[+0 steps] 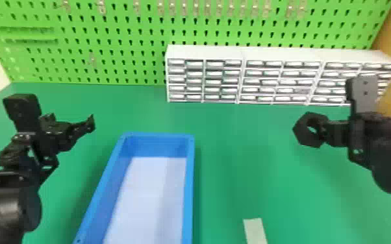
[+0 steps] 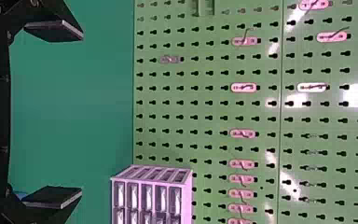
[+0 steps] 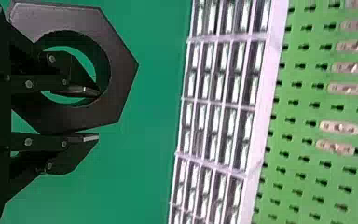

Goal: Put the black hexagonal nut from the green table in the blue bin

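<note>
At right of the head view, nut (image 1: 303, 138) hangs clamped by its wall in right gripper (image 3: 95, 114), one finger through the hole, presumably for secure carriage to bin (image 1: 190, 194), lower centre-left; left gripper (image 2: 82, 113) apart.

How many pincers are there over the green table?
2: the left pincer, open, left of the blue bin; the right pincer, right of the bin, gripping the black hexagonal nut.

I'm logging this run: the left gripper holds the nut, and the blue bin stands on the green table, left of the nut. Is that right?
Not quite: the right gripper holds the nut, as the right wrist view shows. The blue bin does stand on the green table, left of the nut.
</note>
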Available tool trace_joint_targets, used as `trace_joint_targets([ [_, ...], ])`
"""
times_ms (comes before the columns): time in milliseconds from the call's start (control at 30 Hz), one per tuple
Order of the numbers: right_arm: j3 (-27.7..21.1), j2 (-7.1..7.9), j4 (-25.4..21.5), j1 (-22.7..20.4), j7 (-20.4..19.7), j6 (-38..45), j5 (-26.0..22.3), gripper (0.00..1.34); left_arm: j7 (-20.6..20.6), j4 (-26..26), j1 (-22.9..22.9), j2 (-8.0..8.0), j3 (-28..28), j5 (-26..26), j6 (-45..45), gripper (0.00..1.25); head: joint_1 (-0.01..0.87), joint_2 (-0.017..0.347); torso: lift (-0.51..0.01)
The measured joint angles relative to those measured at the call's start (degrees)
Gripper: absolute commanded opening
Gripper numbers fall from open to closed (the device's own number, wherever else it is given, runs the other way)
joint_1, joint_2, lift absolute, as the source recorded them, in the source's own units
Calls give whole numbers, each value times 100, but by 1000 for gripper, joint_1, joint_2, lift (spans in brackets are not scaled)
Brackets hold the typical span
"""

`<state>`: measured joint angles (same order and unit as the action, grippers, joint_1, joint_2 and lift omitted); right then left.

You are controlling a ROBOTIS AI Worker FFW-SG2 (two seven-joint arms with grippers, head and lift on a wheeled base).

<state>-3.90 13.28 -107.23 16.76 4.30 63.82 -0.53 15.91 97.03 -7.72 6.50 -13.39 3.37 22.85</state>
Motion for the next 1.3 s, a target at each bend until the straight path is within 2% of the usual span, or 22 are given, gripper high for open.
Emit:
trace_joint_targets([
  [500,691,120,-69,126,-2,-153,-390,371,0,0,24,0,-61,-37,0,1134,666,32,-100],
  [1300,1612,88,-70,313,-9,-588,-876,371,0,0,30,0,-101,-75,8,1134,666,32,-100],
])
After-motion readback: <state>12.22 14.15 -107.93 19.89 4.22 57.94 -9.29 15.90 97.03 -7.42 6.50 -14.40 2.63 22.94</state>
